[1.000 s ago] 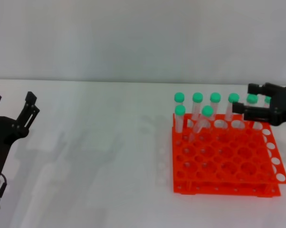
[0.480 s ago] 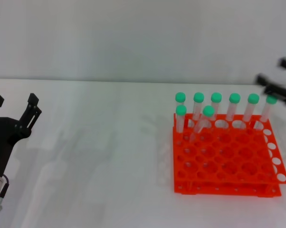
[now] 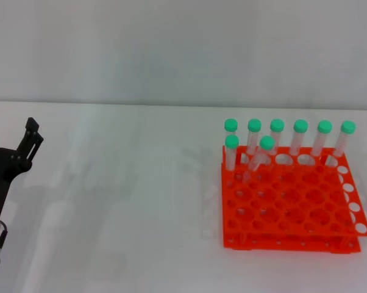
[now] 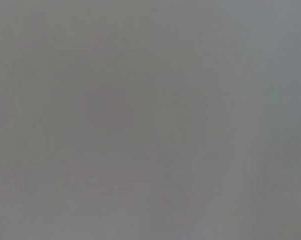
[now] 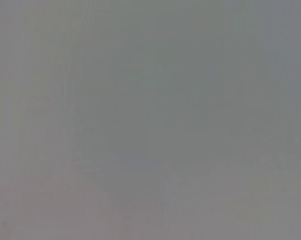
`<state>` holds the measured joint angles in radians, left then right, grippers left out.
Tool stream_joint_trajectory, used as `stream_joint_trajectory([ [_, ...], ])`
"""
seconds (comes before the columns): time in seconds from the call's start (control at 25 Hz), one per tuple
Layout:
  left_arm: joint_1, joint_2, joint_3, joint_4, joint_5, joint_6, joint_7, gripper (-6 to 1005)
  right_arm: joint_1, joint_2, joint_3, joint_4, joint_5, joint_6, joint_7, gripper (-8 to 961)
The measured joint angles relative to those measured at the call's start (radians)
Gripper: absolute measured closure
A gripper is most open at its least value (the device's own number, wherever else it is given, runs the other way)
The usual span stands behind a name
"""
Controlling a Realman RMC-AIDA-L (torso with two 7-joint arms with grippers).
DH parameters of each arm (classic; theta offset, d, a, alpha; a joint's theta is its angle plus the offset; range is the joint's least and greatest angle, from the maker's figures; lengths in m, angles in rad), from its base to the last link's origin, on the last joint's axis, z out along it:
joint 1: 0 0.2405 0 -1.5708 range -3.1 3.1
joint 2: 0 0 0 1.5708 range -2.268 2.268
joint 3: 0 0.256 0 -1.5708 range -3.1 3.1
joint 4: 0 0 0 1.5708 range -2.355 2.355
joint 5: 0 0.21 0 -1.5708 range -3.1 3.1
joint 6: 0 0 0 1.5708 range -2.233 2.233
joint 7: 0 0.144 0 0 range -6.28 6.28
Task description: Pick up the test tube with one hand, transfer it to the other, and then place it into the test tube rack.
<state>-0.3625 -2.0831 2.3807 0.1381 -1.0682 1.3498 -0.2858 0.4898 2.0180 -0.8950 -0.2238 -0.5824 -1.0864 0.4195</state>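
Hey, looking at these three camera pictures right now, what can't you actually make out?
- Left pincer: head view, one finger cut off by the left edge, though the pincer is clearly open.
- Right pincer: outside the head view.
- Both wrist views: plain grey, nothing recognisable.
- Test tube rack: head view, lower ends of the green-capped tubes hidden by its orange tiers.

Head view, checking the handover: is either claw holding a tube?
No. The left claw is open and empty; the right is out of view.
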Motion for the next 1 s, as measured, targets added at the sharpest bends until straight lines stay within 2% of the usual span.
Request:
stream_joint_trajectory([
  [0.4, -0.053, 0.002, -0.01, -0.033, -0.028, -0.072, 0.0, 101, -0.004, 0.004, 0.001, 0.041, 0.037, 0.0, -0.026, 89],
  [1.0, -0.074, 0.0, -0.031, -0.033, -0.03, -0.074, 0.001, 101, 0.0, 0.004, 0.001, 0.067, 0.102, 0.006, -0.07, 89],
])
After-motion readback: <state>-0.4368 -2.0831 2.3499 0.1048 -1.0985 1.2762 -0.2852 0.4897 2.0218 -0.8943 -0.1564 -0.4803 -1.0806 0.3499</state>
